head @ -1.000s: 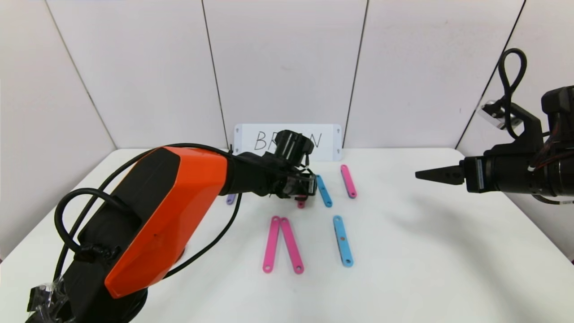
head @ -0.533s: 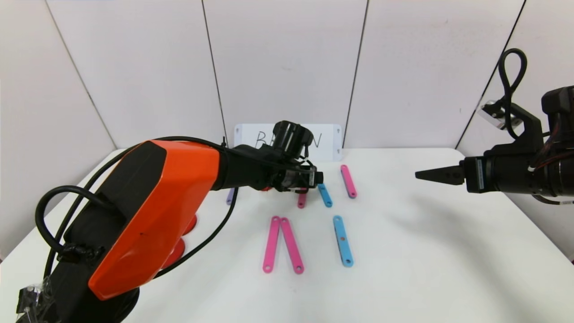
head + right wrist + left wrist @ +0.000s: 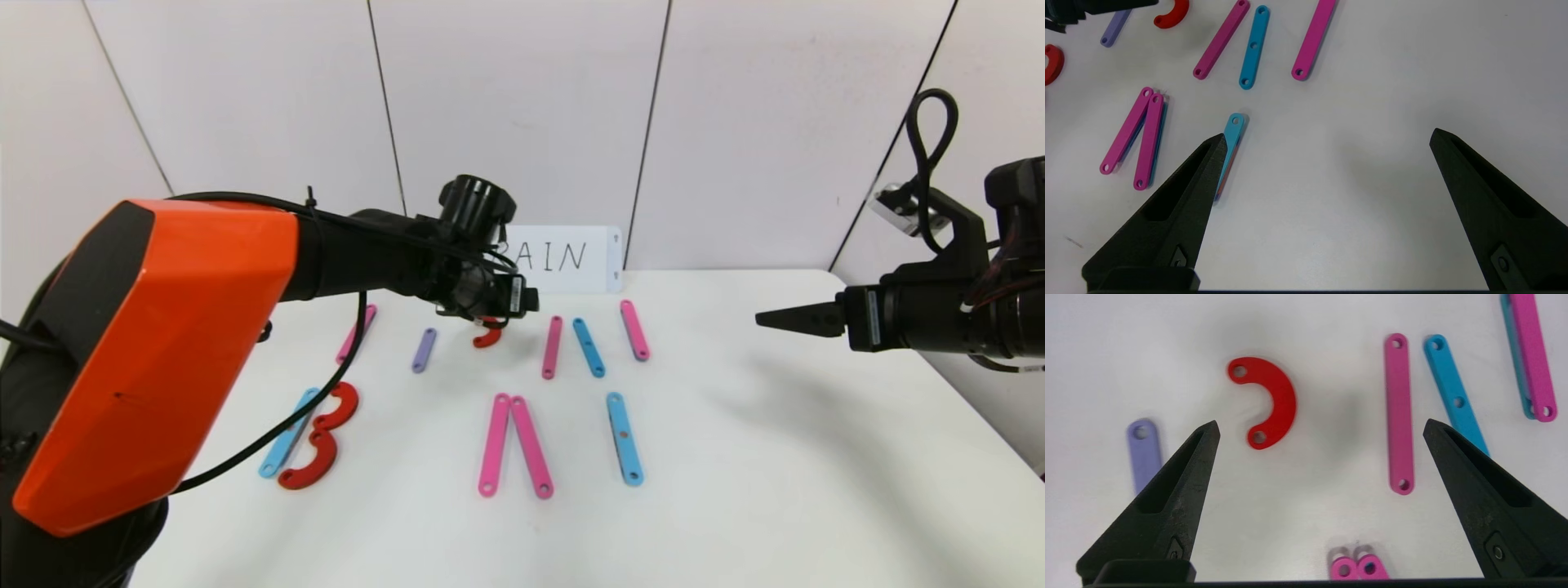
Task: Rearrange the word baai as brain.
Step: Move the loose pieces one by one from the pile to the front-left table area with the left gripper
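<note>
Hand (image 3: 1321, 428) of the left arm hangs wide and empty above a flat red half-ring curve (image 3: 1268, 401) on the white counter (image 3: 735, 457) at frame centre, right hand (image 3: 1327, 141) equally wide at right.

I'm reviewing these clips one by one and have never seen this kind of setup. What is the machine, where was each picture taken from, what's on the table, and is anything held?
This is a two-armed robot. The wide picture comes from a camera on its head, looking down at a white table. The other two come from cameras on each wrist, looking out past the black fingers.

The orange arm ends in the left gripper, raised above a red half-ring near the back of the table. The right gripper is parked off to the right, above bare table. Both stand open; nothing is held.

Flat pink, blue and purple strips and red curves lie spread as letter parts. A white card at the back wall shows the handwritten word, partly hidden.
</note>
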